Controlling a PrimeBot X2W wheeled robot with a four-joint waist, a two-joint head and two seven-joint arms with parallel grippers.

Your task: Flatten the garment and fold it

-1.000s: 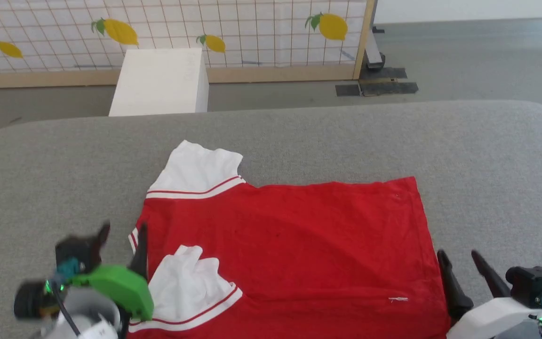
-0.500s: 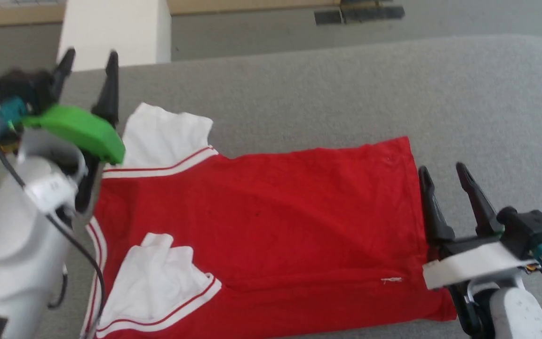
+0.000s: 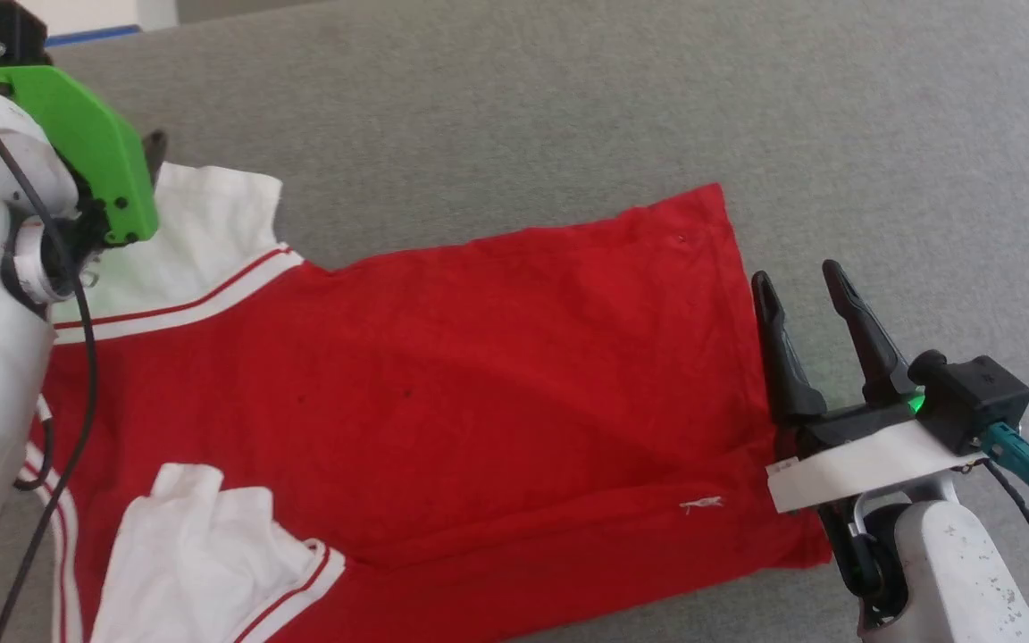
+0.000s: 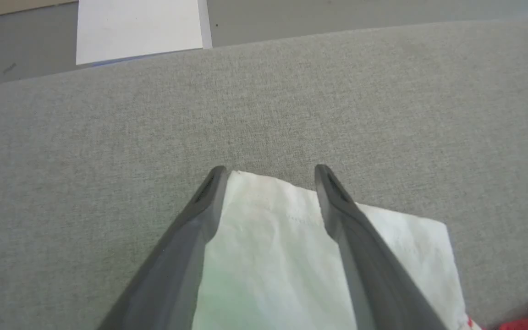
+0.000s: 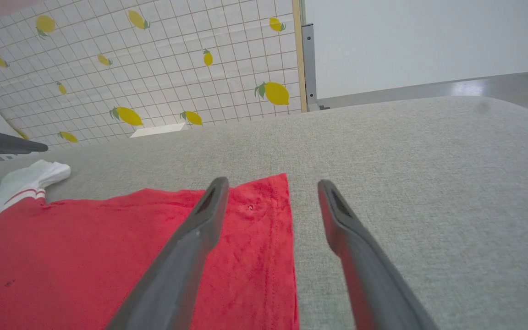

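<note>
Desk: gray and soft-looking. The jersey lies on it.
Lemon wall: white squares with yellow lemons, standing behind the desk.
Jersey: red, spread across the middle of the desk, with small wrinkles.
Box: white, on the floor past the desk's far side.
Far flap: white with a red stripe, at the jersey's far left corner, lying on the desk.
Near flap: white and crumpled, lying on the red cloth at the near left corner.
Left gripper: jaws wide and holding nothing, over the far flap's edge. The white cloth shows between them. I cannot tell if they touch it.
Right gripper: jaws wide and holding nothing, at the jersey's right edge. One finger is over the red cloth and the other is over bare desk.
</note>
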